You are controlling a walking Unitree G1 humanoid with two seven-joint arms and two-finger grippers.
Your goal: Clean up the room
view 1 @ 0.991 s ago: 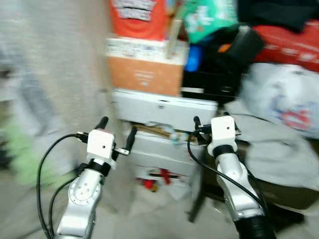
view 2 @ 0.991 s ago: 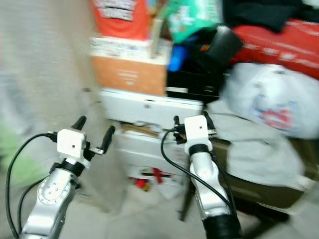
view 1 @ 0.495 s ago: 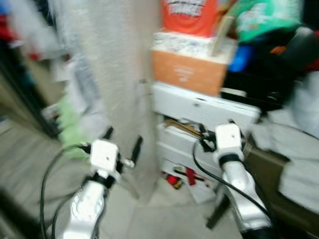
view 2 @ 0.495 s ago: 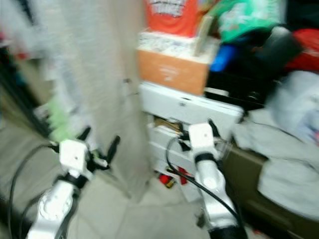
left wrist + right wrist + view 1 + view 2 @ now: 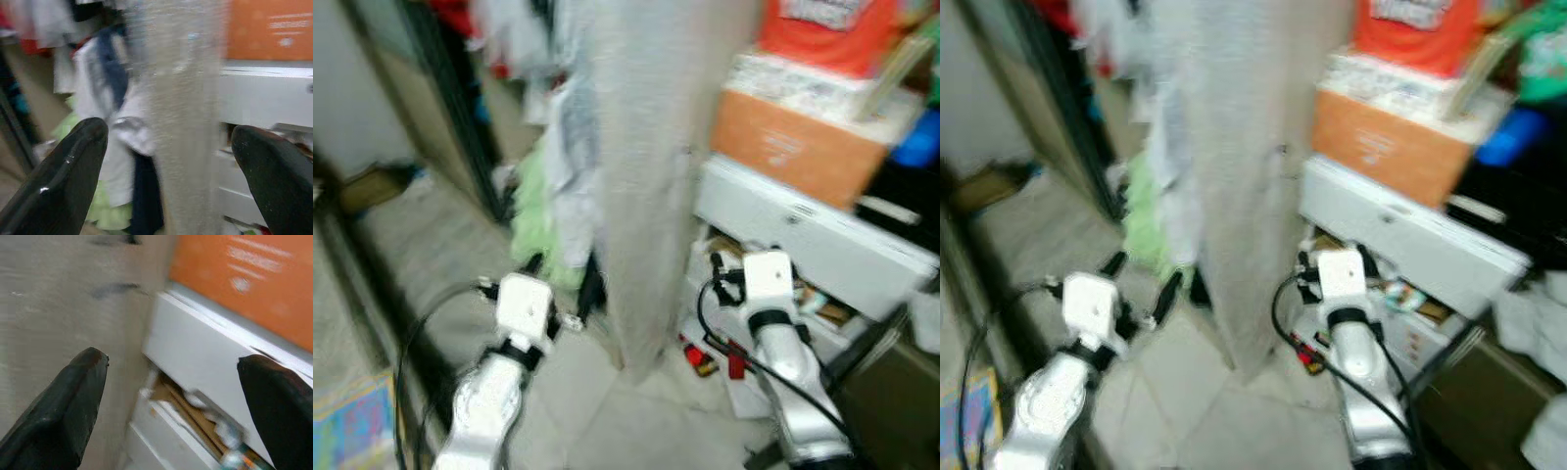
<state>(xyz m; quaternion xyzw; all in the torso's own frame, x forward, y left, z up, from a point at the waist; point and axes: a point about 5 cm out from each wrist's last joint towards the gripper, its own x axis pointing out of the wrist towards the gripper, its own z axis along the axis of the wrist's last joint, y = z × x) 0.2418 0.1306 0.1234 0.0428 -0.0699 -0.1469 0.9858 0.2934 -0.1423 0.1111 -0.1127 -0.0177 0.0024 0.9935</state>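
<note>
Cleanup looks barely begun. Left gripper (image 5: 566,286) and right gripper (image 5: 171,396) both spread wide, holding nothing. Clothes pile (image 5: 548,211) at 11 o'clock, red litter (image 5: 700,360) on floor at 1 o'clock, unpicked.

Grey pillar (image 5: 646,166) stands dead ahead between the arms. Stacked boxes (image 5: 803,196) crowd the right side. Left of the pillar, hanging clothes (image 5: 553,186); bare floor (image 5: 607,411) lies open below.
</note>
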